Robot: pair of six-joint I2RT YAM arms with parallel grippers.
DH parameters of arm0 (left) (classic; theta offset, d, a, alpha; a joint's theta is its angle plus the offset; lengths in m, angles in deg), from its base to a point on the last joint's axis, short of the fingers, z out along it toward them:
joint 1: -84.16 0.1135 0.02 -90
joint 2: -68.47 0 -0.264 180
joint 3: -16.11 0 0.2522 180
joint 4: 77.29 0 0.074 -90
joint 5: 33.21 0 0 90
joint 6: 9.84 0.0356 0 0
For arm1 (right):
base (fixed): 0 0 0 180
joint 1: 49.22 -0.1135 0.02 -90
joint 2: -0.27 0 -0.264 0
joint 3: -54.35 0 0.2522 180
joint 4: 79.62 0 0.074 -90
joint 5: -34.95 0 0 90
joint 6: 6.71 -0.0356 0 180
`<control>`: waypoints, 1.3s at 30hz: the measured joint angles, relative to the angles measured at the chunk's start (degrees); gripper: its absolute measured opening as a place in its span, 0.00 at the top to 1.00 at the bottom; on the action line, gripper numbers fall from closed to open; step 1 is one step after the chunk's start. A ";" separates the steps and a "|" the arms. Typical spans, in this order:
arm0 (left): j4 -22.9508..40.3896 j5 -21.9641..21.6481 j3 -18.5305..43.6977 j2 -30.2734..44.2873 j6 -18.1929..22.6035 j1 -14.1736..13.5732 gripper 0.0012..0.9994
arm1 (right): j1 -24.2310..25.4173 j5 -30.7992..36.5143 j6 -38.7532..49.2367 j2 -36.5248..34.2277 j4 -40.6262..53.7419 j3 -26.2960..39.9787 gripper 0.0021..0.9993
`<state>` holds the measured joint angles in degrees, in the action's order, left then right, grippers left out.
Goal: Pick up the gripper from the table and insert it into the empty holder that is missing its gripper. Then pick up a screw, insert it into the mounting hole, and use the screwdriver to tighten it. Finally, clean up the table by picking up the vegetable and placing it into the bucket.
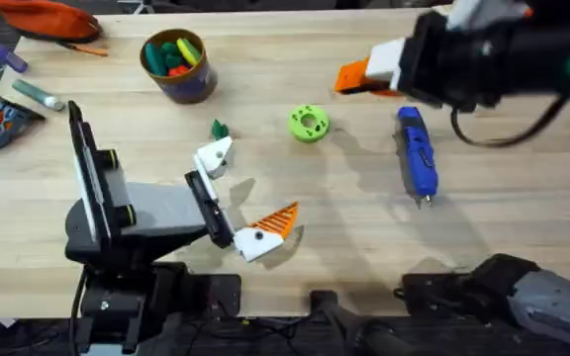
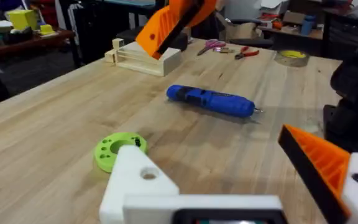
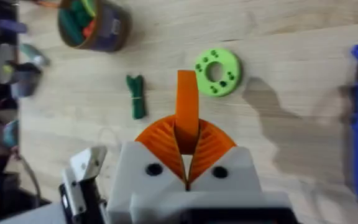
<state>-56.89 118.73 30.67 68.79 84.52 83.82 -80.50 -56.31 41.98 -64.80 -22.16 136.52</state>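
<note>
Above table [image 1: 364, 198], gripper [image 3: 187, 102] in right end effector [image 3: 187, 146]

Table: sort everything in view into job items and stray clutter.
Job: gripper, holder, screwdriver, vegetable, bucket, green disc.
Lying about: orange pouch, wooden box.

A workshop or robotics lab: a long wooden workbench [image 2: 55, 124], with pliers [image 2: 246, 53], tape roll [image 2: 291, 57] and cluttered shelves beyond the left gripper [image 2: 241, 180].
</note>
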 joint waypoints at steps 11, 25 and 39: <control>0.00 0.00 0.00 -0.02 0.00 0.00 0.01 | 14.12 -38.90 1.23 12.34 -34.65 -29.59 0.99; 0.00 0.00 0.00 -0.02 0.00 0.00 0.01 | 17.32 -61.95 0.21 4.55 -50.92 -39.57 0.99; 0.00 0.00 0.00 0.00 0.00 0.00 0.01 | 18.01 -77.40 -2.34 -13.87 -70.17 -39.73 0.99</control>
<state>-56.89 118.73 30.67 68.78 84.52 83.82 -62.49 -133.72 39.64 -78.67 -92.33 96.80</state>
